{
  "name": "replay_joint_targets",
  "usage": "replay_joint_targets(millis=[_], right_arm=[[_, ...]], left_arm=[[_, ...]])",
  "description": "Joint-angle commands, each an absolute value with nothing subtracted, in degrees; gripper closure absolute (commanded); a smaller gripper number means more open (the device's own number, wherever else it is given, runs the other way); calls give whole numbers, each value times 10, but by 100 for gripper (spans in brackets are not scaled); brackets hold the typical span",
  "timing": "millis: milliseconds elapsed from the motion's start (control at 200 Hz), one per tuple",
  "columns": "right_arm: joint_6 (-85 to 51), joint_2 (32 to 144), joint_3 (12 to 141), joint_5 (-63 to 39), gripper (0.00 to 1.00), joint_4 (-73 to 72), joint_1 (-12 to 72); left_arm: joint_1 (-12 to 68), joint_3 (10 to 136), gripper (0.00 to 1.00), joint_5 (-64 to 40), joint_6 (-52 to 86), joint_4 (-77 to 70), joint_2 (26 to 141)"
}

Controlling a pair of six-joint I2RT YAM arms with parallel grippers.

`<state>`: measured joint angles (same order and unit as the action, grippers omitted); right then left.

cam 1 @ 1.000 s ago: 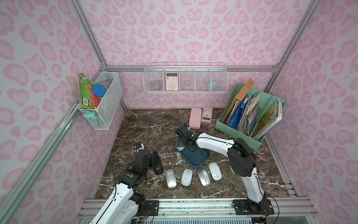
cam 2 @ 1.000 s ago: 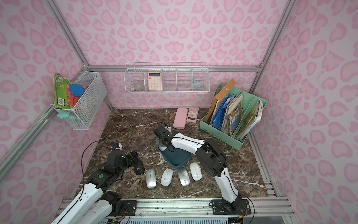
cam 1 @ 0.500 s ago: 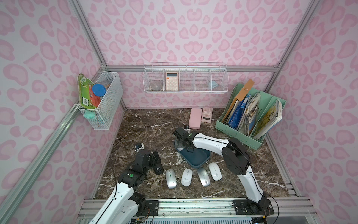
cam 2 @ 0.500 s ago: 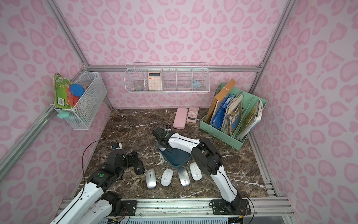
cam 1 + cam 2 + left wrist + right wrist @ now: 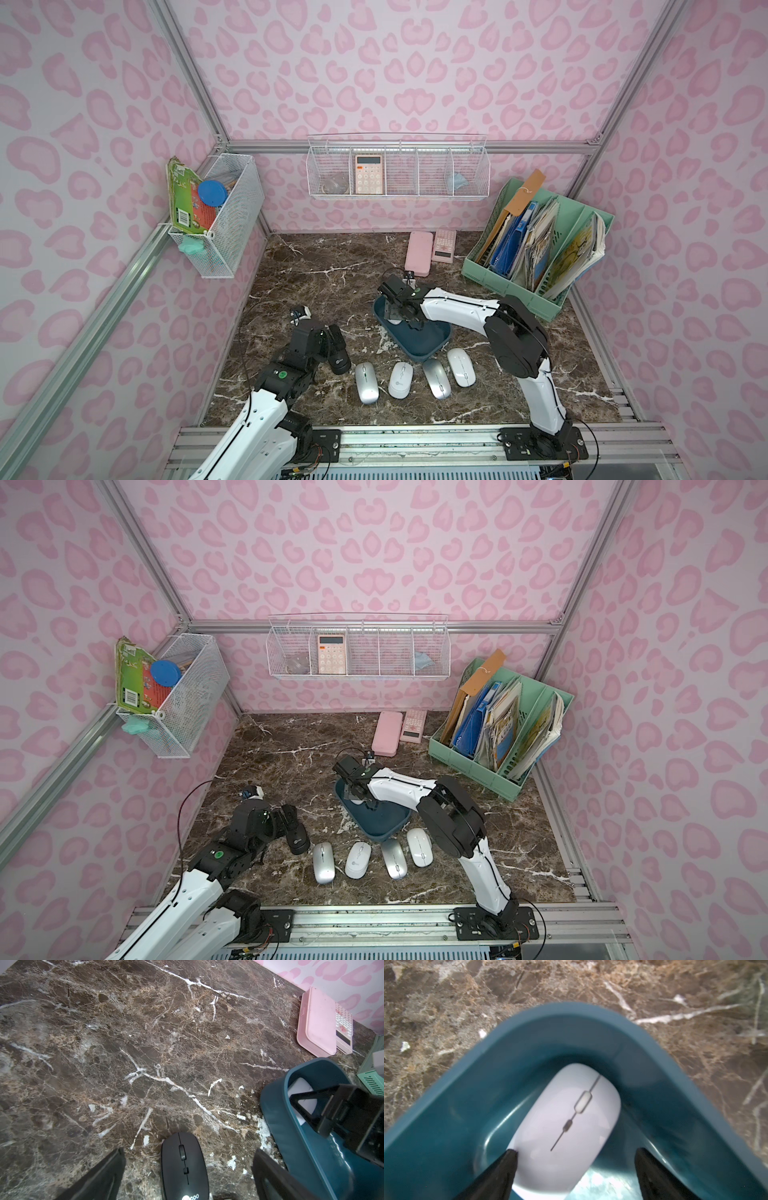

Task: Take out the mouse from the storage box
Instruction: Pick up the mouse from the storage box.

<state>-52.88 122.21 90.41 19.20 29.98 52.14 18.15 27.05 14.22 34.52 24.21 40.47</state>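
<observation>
The white mouse (image 5: pixel 564 1124) lies in the far-left corner of the storage box (image 5: pixel 571 1028), nose close under the curved wall. The jaws of the right arm (image 5: pixel 457 309) stand wide astride its tail end, one fingertip (image 5: pixel 508 1159) touching its flank, the other apart, nothing gripped. The box sits mid-way on the brown marble surface (image 5: pixel 332 282), its near corner just beside a row of four mice (image 5: pixel 400 379), with open marble left and far, up to the pink case (image 5: pixel 419 258). Both top views hide most of the mouse under the wrist; the left wrist view shows the jaws of the left arm (image 5: pixel 270 409) wide open either side of a black mouse (image 5: pixel 184 1165) lying free.
</observation>
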Motion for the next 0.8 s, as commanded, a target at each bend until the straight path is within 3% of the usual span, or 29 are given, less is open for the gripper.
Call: replay_joint_targets(millis=[0,550,795], right_arm=[[-537,1209,887,205,11,310,524],[-489,1254,939,185,10,294,524],[-495,1240,912,206,23,295,522]], left_arm=[[181,271,1,142,343,229,405],[181,272,1,141,342,227,407],[181,272,1,141,342,227,408]])
